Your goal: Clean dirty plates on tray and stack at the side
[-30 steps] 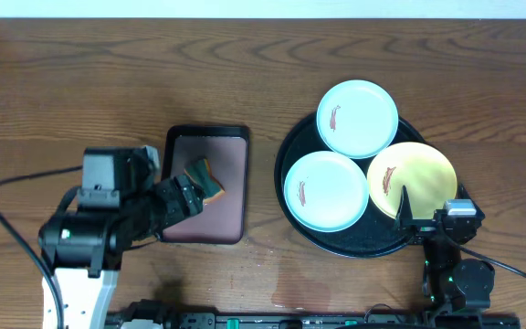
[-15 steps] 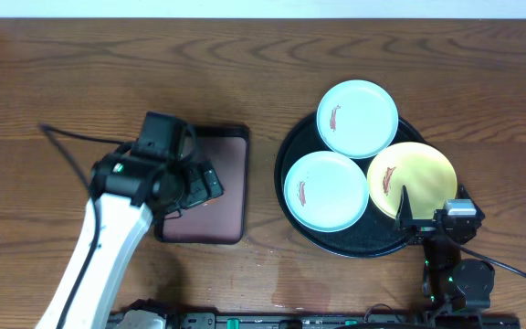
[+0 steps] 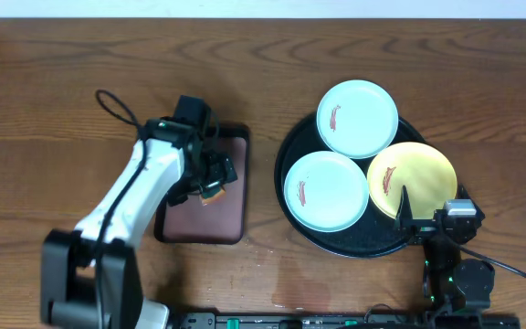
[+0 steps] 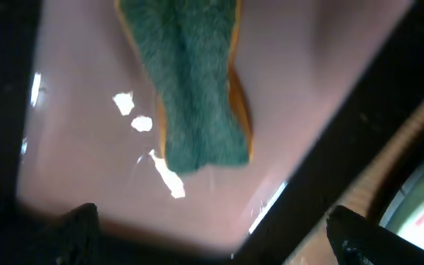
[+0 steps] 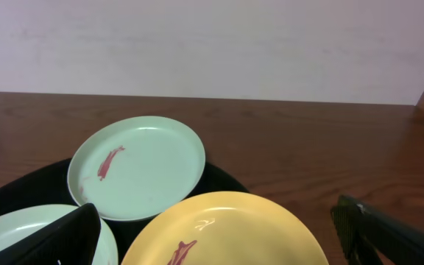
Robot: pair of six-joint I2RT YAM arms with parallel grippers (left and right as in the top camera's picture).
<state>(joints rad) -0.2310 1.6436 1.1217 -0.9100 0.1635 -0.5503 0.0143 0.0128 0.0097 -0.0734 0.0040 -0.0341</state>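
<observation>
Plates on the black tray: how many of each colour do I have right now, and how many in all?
Mint-blue plates: 2
Yellow plates: 1
Total: 3 plates, all on the black tray

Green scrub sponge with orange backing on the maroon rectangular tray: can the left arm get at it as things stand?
Probably yes. The left gripper hangs open just above the green sponge, its fingers spread wide, and nothing else lies on the maroon tray to block the way down.
</observation>
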